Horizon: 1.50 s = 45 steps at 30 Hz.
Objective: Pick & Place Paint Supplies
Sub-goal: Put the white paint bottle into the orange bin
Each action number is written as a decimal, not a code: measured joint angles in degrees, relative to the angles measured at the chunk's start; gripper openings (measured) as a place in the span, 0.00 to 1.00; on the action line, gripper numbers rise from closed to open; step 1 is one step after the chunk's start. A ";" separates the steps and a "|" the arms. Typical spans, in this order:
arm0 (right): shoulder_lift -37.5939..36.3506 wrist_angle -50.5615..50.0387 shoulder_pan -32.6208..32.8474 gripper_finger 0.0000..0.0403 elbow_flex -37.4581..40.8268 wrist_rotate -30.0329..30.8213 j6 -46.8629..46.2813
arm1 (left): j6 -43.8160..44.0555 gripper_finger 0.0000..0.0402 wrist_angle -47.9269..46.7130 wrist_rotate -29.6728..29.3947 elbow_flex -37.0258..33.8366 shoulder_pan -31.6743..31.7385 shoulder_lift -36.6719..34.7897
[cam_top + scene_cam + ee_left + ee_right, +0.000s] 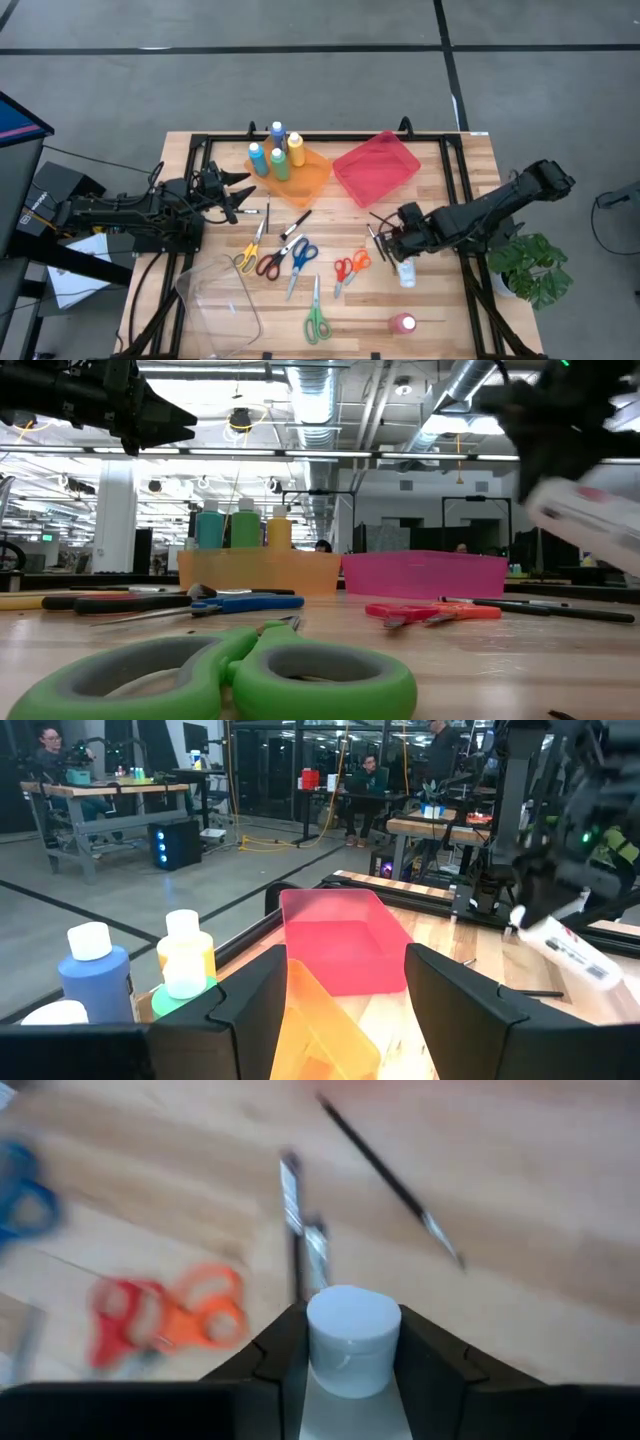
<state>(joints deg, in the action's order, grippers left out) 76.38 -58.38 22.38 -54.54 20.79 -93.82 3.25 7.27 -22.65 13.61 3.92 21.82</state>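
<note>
The right arm is stretched from the table's right edge toward the middle, its wrist bent down, and the right gripper [399, 232] is raised off the wood in front of the red tray [376, 167]. A white paint bottle [350, 1338] is clamped between its two fingers [283, 1350], the cap pointing away from the wrist; in the low view the bottle [583, 520] is seen tilted in the air, clear of the table. Three thin brushes [388, 1180] and the orange-and-red scissors [165, 1316] are seen on the wood below it.

The left arm is held level above the table's left side, and the left gripper [240, 193] is pointed at the orange tray [310, 175] with its fingers spread and nothing between them. Blue [259, 158], green [280, 164] and yellow [295, 149] bottles are stood upright in that tray.

A pink bottle [402, 323] is stood upright near the front edge. Green scissors [317, 322], blue scissors [300, 256] and yellow scissors [250, 252] are scattered across the middle, beside a clear tray [222, 300].
</note>
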 joint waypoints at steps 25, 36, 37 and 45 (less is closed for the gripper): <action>14.73 75.65 -27.10 0.29 -9.49 15.23 83.92 | 0.02 0.50 0.04 0.00 0.00 0.00 -0.02; 31.89 96.14 -35.14 0.29 -9.47 9.97 87.34 | 0.02 0.50 0.02 0.00 0.00 0.00 0.00; 33.01 97.96 -35.39 0.29 -9.47 9.26 87.69 | 0.02 0.50 0.02 0.00 0.00 0.00 0.00; 38.54 102.03 -36.47 0.29 -9.49 8.88 87.17 | 0.02 0.50 0.00 0.00 0.00 0.00 0.00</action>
<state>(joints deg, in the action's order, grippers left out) 114.92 43.64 -14.08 -64.03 29.67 -6.64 3.27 7.27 -22.65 13.61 3.92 21.82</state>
